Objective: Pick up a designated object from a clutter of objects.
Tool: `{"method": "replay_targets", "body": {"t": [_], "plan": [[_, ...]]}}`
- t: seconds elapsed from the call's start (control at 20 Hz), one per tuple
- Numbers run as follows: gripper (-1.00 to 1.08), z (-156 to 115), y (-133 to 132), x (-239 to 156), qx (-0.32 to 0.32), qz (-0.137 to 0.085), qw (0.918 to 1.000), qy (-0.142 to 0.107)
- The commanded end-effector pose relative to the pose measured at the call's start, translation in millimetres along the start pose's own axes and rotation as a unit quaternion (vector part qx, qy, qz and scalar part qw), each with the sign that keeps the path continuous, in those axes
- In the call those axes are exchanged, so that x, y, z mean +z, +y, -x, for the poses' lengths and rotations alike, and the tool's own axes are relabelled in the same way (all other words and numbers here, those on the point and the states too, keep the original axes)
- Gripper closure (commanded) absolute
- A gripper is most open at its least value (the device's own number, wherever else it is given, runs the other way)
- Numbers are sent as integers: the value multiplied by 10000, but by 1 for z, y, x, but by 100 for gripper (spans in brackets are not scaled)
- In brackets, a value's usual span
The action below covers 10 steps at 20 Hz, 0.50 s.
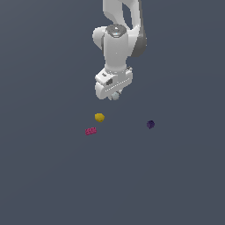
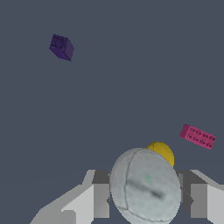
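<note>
Gripper (image 1: 115,95) upper centre of exterior frame, jaws clamped on pale ball (image 2: 145,186), lifted clear. Risk: round surface, narrow pad contact; jerk could roll ball out onto yellow lump (image 1: 99,117) below.

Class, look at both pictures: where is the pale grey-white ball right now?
The pale grey-white ball sits clamped between the gripper fingers, above the exterior view's yellow lump and magenta block, with the dark purple object farther toward that view's right.

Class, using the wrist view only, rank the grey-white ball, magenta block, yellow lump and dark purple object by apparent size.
1. Grey-white ball, though nearness to the camera exaggerates it.
2. Magenta block.
3. Dark purple object.
Yellow lump: partly hidden behind the ball, so unranked.
</note>
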<state>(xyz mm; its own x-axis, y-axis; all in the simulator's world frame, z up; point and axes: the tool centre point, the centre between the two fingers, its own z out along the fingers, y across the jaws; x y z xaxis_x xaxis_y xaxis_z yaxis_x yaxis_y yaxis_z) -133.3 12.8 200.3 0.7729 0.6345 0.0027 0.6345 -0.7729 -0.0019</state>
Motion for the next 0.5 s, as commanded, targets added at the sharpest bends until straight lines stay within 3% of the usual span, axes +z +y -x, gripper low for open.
{"method": "replay_targets", "body": {"t": [0.0, 0.45], "plan": [[108, 5, 2, -21, -1, -4, 10000, 1], [108, 21, 13, -96, 1, -2, 10000, -2]]}}
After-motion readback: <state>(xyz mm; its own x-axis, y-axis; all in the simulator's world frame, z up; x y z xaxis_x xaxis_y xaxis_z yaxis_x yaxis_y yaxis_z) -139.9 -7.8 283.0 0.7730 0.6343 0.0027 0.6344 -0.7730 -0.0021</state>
